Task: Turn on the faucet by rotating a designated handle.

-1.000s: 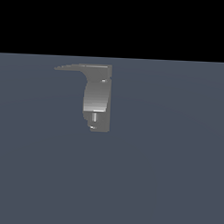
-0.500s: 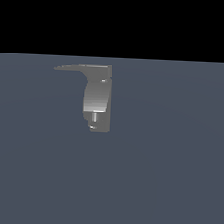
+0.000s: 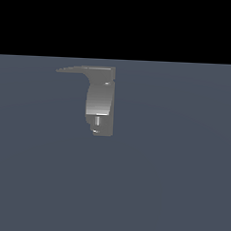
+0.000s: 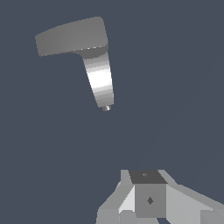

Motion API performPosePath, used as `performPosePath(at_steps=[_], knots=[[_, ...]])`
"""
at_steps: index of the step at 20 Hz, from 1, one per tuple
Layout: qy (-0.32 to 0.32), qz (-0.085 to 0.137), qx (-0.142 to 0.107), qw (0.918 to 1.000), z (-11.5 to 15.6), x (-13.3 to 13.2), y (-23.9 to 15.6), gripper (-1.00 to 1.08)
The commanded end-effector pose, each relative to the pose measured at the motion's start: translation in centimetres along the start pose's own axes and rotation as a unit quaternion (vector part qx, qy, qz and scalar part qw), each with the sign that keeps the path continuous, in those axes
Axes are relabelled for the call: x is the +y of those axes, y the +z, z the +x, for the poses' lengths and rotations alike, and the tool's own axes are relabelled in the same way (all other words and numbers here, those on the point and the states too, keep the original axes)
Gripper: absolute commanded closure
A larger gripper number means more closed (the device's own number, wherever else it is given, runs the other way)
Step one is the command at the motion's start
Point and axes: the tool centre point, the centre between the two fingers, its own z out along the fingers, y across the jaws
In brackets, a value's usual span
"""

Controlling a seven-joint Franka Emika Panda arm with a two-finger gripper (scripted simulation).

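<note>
The faucet [image 3: 100,100] is a small grey metallic fixture standing on the dark grey floor, with a curved shaded upright body and a short stub [image 3: 97,120] low on it. The handle [image 3: 74,69], a thin flat lever, runs from the top of the body to a pointed tip toward the exterior view's left. The wrist view shows the faucet body [image 4: 99,78] and the flat handle [image 4: 70,36] from another angle. My gripper [image 4: 148,192] shows only in the wrist view, well apart from the faucet and touching nothing. I cannot tell how its jaws stand.
A plain dark grey floor [image 3: 171,186] surrounds the faucet. A black band fills the upper part of the exterior view.
</note>
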Motion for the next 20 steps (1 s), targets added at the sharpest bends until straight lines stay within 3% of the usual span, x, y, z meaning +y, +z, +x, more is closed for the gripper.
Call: performPosePath(at_steps=[1,10,20], knots=[[0.022,0.0,-0.001,0.9997,0.2,-1.2,0.7,1.08],[0.109,0.0,-0.006,0.994,1.8,-5.7,3.5,1.08],[0.206,0.001,-0.012,0.9786,4.5,-10.5,6.6,1.08]])
